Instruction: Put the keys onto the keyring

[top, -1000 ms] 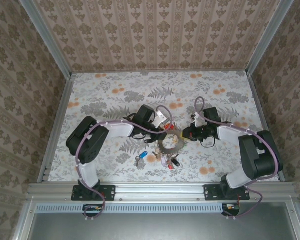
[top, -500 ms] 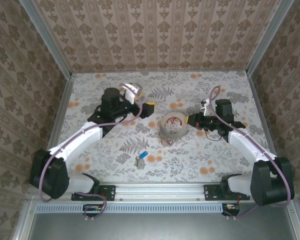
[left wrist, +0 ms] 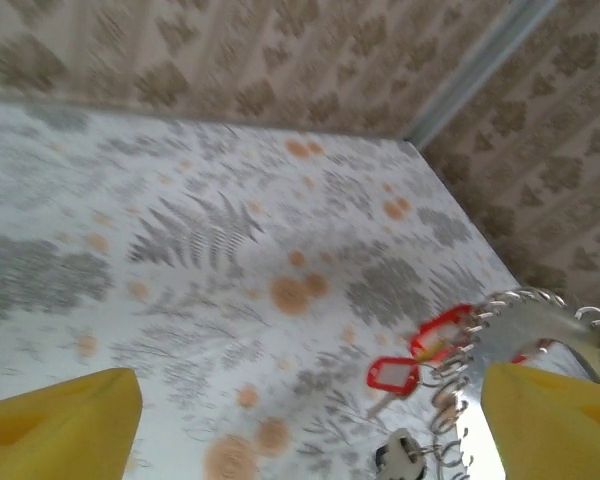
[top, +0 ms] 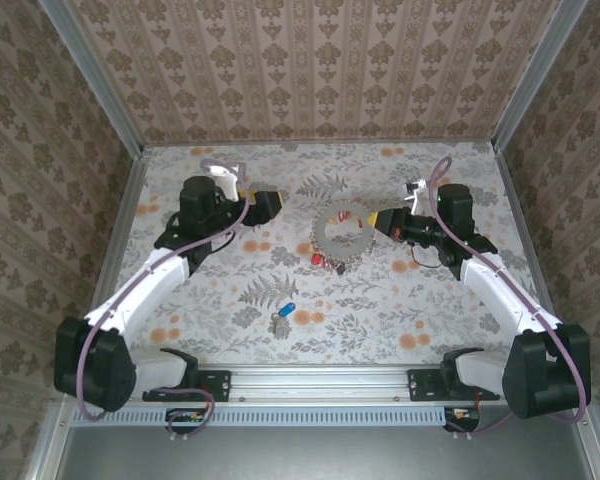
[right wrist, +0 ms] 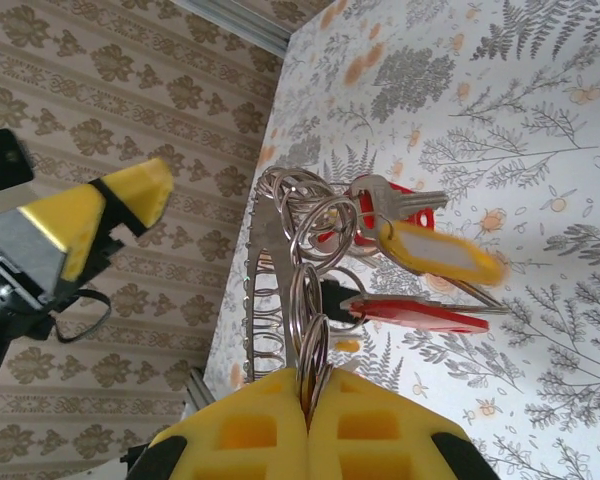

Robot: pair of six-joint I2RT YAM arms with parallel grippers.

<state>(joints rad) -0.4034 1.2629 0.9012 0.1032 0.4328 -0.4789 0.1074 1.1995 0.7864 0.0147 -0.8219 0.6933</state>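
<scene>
The keyring [top: 321,236], a wide wire ring fringed with red, yellow and black tags, hangs above the table's middle. My right gripper [top: 382,222] is shut on its small split rings; the right wrist view has the yellow fingers [right wrist: 240,440] pinching the rings, with the keyring [right wrist: 280,250] and its yellow tag [right wrist: 440,255] beyond. Loose keys [top: 280,318], one blue-headed [top: 287,309], lie on the table near the front. My left gripper [top: 266,204] stands open and empty to the keyring's left; its wrist view has the keyring [left wrist: 525,330] at the right edge.
The floral table [top: 430,320] is walled by patterned panels on three sides, with metal rails [top: 120,250] along the edges. My left gripper [right wrist: 75,220] faces the right wrist camera across the ring.
The right gripper has lifted the keyring off the table and carried it back. The left gripper let go, opened wide and swung up and back, slightly to the left.
</scene>
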